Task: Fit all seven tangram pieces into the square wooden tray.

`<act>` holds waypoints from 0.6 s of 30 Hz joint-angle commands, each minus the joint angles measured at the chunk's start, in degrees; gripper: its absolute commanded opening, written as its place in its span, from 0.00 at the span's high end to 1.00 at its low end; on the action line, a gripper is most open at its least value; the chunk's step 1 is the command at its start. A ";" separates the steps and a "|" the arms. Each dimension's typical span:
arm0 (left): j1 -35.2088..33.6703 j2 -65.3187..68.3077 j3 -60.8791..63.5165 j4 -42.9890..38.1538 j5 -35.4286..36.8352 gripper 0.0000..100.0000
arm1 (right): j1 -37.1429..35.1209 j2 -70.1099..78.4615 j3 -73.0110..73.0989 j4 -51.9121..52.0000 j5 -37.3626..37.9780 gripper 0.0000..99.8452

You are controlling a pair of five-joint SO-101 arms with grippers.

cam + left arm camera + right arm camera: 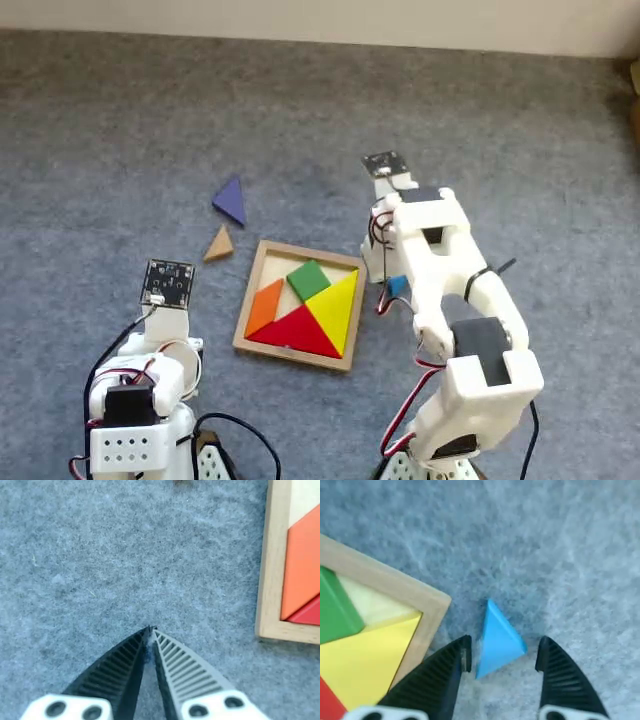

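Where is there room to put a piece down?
Bare wood in the far corner of the tray, between green square and orange piece. Open carpet beyond the purple triangle. Crowded beside the tray, where the right gripper straddles the blue triangle.

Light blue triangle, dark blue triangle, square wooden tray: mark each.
Light blue triangle [497,640], right wrist view, face centre.
Dark blue triangle [231,201], high view, face centre.
Square wooden tray [272,555], left wrist view, rim.

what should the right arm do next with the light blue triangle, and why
Probably close the right claw on the light blue triangle. The claw is open and straddles the piece, which lies on the carpet just outside a corner of the wooden tray, and the tray has bare floor left to fill.
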 commanded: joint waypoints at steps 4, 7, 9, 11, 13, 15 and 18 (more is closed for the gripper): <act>-0.48 -2.15 1.19 0.44 0.44 0.99 | -0.48 -0.75 -0.40 -1.71 -0.18 0.81; -0.48 -2.15 1.19 0.44 0.44 0.99 | -0.57 -0.75 -0.40 -1.71 -0.09 0.89; -0.48 -2.15 1.19 0.44 0.44 0.99 | -0.57 -0.75 -0.31 -1.71 -0.09 0.92; -0.48 -2.15 1.19 0.44 0.44 0.99 | -0.57 -0.75 -0.22 -1.54 -0.09 0.92; -0.48 -2.15 1.19 0.44 0.44 0.99 | -0.48 -0.75 -0.22 -1.45 -0.09 0.92; -0.48 -2.15 1.19 0.44 0.44 0.99 | -0.48 -1.01 -0.22 -1.36 -0.09 0.92; -0.48 -2.15 1.19 0.44 0.44 0.99 | -0.40 -2.15 -0.57 -0.13 -0.09 0.92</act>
